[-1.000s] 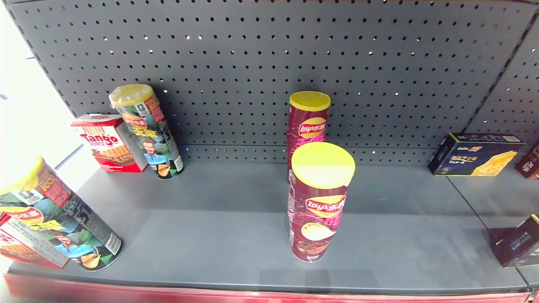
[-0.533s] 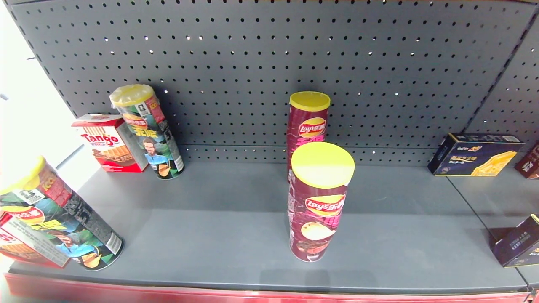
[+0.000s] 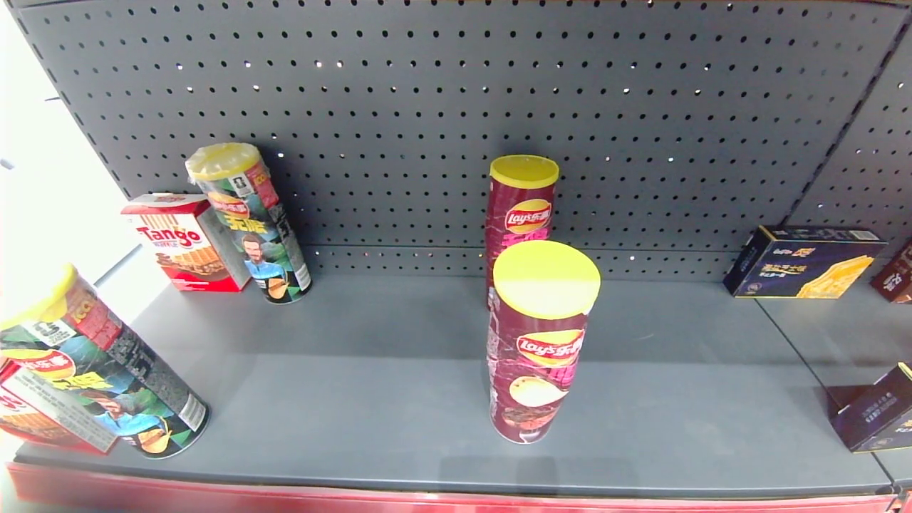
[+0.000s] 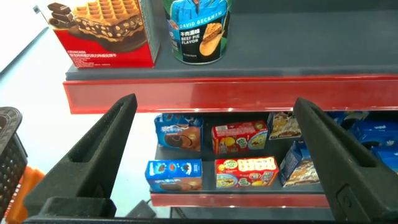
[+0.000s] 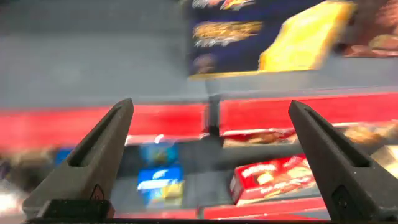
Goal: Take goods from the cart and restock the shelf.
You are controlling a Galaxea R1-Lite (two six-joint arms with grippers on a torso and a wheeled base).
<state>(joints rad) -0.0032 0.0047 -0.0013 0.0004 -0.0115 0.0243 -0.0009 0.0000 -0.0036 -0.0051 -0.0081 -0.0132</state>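
Two maroon chip cans with yellow lids stand on the grey shelf [image 3: 370, 399]: one at the front [image 3: 539, 342], one behind it [image 3: 521, 206] by the pegboard. At the left stand two green-blue cans [image 3: 249, 221] [image 3: 100, 374] and red wafer boxes [image 3: 184, 241]. My left gripper [image 4: 214, 158] is open and holds nothing, in front of the shelf's red edge [image 4: 236, 93], below a can [image 4: 198, 28] and a wafer box [image 4: 106, 31]. My right gripper [image 5: 214, 158] is open with nothing in it, facing a dark blue box [image 5: 273, 34] on the shelf.
Dark blue boxes [image 3: 805, 262] [image 3: 873, 413] lie at the shelf's right. A lower shelf holds small snack boxes [image 4: 239, 137] [image 5: 267, 180]. A black basket's edge [image 4: 9, 155] shows in the left wrist view. The shelf is bare between the cans.
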